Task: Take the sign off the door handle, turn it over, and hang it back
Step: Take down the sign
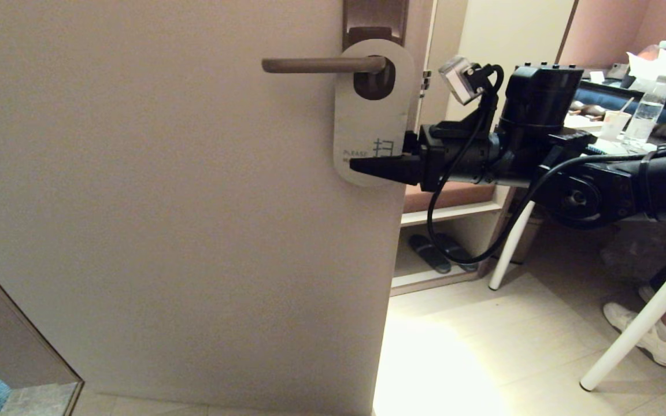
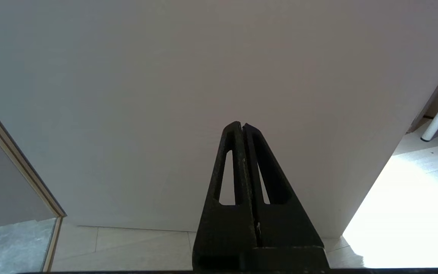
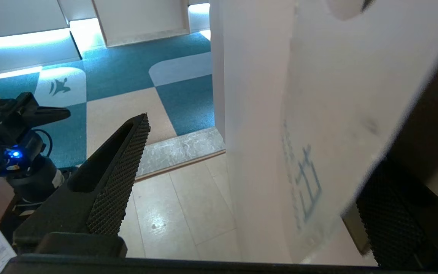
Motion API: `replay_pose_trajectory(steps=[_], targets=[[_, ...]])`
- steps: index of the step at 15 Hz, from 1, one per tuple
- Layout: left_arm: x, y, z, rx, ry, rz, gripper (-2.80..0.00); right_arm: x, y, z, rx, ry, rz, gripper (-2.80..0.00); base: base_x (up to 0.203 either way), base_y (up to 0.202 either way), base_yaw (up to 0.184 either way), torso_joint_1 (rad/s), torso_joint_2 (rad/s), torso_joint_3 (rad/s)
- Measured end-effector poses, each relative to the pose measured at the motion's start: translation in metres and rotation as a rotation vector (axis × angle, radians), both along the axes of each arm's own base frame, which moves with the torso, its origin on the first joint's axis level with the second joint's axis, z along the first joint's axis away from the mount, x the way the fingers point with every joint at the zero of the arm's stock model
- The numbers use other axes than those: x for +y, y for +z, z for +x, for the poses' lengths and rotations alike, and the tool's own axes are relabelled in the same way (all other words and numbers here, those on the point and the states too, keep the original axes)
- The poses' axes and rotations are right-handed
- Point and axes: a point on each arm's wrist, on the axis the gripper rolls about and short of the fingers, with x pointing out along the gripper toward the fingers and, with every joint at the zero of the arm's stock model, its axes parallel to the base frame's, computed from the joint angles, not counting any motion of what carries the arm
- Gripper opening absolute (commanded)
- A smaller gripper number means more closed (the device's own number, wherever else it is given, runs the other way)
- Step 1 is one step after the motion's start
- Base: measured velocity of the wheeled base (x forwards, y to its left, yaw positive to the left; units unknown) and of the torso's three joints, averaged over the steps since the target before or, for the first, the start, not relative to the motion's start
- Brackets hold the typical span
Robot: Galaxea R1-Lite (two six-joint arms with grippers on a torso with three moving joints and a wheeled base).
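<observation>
The sign [image 1: 370,115] hangs white face out on the door handle [image 1: 321,65] — right gripper [image 1: 367,164] at its lower edge, jaws wide, card between them. Close off-centre and the thin card could buckle or slip. Left gripper [image 2: 242,127] parked low, shut.

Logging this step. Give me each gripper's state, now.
Left gripper: shut, empty, parked facing the door.
Right gripper: open, fingers straddling the sign, not closed on it.
</observation>
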Motion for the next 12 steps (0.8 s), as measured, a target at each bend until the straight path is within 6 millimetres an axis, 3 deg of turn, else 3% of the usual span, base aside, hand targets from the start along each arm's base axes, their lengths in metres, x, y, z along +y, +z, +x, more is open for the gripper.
replay_pose_trajectory(steps=[7, 8, 12], targets=[[0.0, -0.0001, 0.0, 0.001, 0.0, 0.0, -2.8, 0.0042, -0.0063, 0.0048, 0.011, 0.002, -0.005, 0.0, 0.0, 0.0, 0.0, 0.0, 0.0, 0.0], [0.0, 0.0, 0.0, 0.0, 0.0, 0.0, -2.8, 0.0043, -0.0063, 0.0048, 0.011, 0.002, -0.005, -2.8, 0.0, 0.0, 0.0, 0.0, 0.0, 0.0], [0.0, 0.0, 0.0, 0.0, 0.0, 0.0, -2.8, 0.0042, -0.006, 0.0046, 0.008, 0.003, -0.005, -2.8, 0.0, 0.0, 0.0, 0.0, 0.0, 0.0]])
